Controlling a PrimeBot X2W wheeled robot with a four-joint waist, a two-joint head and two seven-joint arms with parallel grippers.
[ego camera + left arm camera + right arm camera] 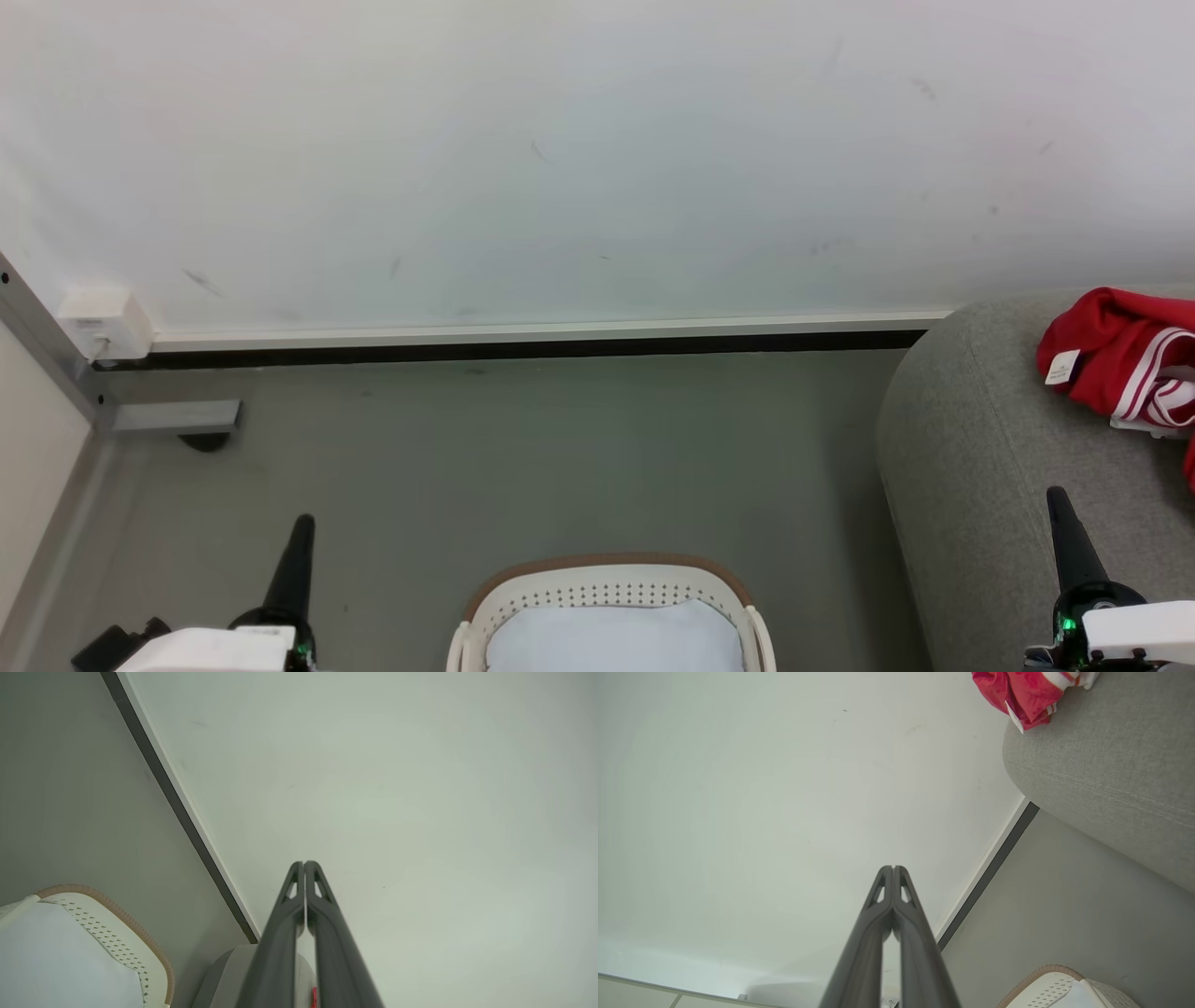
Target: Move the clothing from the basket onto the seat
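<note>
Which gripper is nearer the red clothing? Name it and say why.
The right gripper, at the grey seat where the clothing lies. The left gripper is left of the basket, over the floor.

Bright red clothing with white stripe trim and a small white label lies beyond the black right gripper, on a light grey woven seat. To that gripper's left, the cream-white basket has dotted perforations and a brown rim.
</note>
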